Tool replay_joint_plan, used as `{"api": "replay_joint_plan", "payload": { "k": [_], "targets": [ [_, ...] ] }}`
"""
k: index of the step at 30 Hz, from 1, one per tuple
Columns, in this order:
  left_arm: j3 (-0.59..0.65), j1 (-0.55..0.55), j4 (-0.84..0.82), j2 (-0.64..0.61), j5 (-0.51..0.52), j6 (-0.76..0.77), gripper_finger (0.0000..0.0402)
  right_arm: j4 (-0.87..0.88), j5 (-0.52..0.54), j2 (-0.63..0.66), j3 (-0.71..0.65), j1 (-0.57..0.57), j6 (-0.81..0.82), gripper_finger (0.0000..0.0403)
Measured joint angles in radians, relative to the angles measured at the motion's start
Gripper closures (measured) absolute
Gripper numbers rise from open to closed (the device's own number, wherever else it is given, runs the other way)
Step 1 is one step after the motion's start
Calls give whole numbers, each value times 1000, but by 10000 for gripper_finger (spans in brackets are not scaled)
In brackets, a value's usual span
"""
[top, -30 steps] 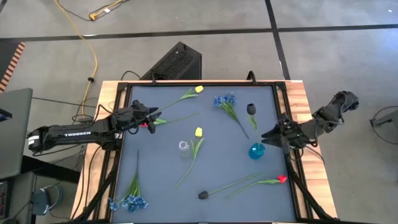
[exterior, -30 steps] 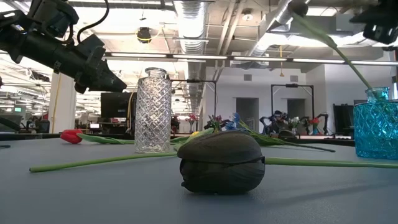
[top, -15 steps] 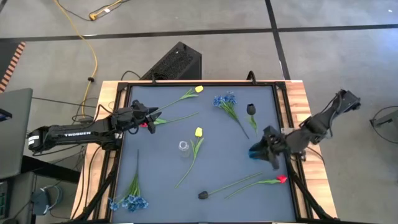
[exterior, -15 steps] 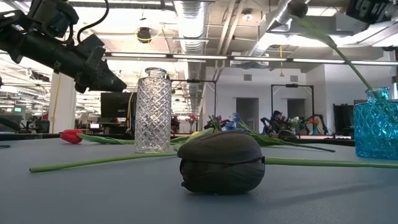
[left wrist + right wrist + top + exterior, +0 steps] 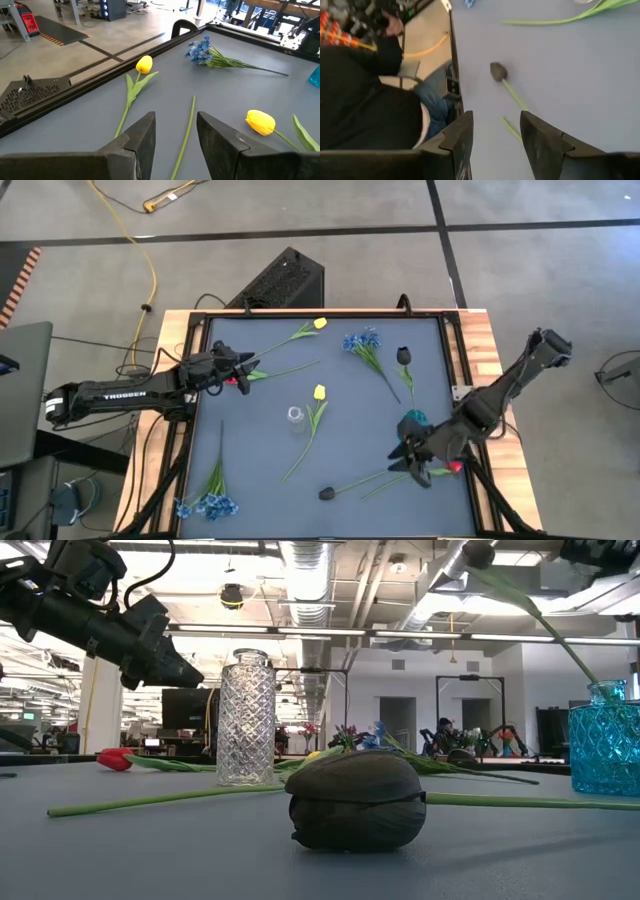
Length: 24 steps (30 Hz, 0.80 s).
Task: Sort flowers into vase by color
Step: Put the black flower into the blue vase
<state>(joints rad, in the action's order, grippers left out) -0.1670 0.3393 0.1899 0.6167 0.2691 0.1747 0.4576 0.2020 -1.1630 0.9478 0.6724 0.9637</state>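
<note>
Right fingers (image 5: 407, 461) apart over dark tulip's (image 5: 326, 493) stem

Yellow cable (image 5: 150, 265) trailing over the grey floor beyond the bench (image 5: 480, 330). Black speaker-like box (image 5: 280, 280) sitting at the bench's far edge. Person in dark top and jeans (image 5: 375, 105) sitting beside the bench. Ceiling ducting (image 5: 320, 570) running overhead.

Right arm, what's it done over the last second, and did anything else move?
The right hand swung from beside the blue vase toward the table's front, now open and empty over the stems by the red tulip. The left hand and all flowers stayed put.
</note>
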Motion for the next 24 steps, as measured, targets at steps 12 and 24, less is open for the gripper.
{"api": "replay_joint_plan", "payload": {
  "k": [12,24],
  "targets": [
    [0,0,52,0,3,-34,269,-4,-9,-266,39,0,-231,214],
    [0,0,128,0,-7,-113,269,-33,-47,-541,40,-1,-268,214]
  ]
}}
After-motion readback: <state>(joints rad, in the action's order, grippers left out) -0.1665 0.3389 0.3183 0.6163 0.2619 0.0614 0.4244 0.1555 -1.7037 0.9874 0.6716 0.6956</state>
